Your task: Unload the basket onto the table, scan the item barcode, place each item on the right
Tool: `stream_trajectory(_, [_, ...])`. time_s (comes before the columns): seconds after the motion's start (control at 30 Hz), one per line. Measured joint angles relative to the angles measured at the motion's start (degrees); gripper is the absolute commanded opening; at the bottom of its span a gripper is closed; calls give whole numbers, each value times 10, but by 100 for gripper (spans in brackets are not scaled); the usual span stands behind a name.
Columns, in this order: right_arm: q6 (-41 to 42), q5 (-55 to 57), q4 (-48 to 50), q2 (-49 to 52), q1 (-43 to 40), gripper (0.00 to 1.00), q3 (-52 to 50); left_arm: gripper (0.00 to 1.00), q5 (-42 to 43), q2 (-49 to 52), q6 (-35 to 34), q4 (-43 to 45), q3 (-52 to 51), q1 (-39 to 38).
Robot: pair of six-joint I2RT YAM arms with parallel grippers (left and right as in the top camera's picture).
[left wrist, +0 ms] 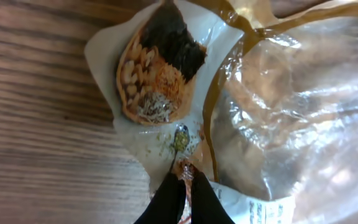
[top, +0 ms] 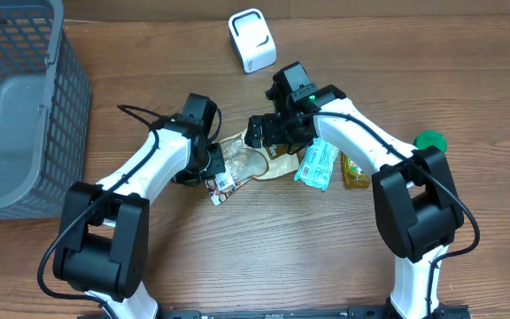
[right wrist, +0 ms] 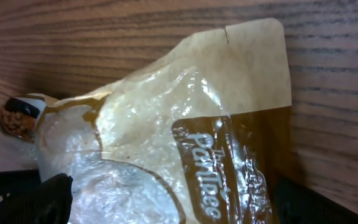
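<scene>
Snack pouch (top: pixel 244 165) lying flat on tabletop (top: pixel 282 257), centre, between both arms. Left claw (left wrist: pixel 184 182) pressing together on pouch's printed corner (dark fingers pinching film just below spoon picture). Right claw (right wrist: pixel 179 202) hanging spread wide over pouch's other end, fingers (right wrist: pixel 42 199) straddling it, not gripping. White scanner (top: pixel 251 40) standing well apart, toward far edge. Green packet (top: pixel 317 166) lying just beside right arm. Grey basket (top: pixel 60 106) sitting far left.
</scene>
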Motion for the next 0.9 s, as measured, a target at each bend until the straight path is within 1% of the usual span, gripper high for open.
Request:
stream_trajectory(0.17, [0,-16,40,0,0,100,-35,4,-4,0,0,12,-16,0])
stream_trajectory(0.3, [4,-41,97,0,2,100,-70,4,-6,0,0,14,-17,0])
stream_trajectory(0.4, [24,-68,146,-1,5,100,-86,4,-6,0,0,14,-18,0])
stream_trajectory(0.57, [46,-120,196,-1,18,100,-107,4,-6,0,0,14,-19,0])
stream_trajectory(0.77, [56,-152,209,-1,34,100,-116,4,-10,0,0,14,-19,0])
stream_trajectory(0.9, [59,-160,210,-1,35,93,-119,4,-11,0,0,14,-20,0])
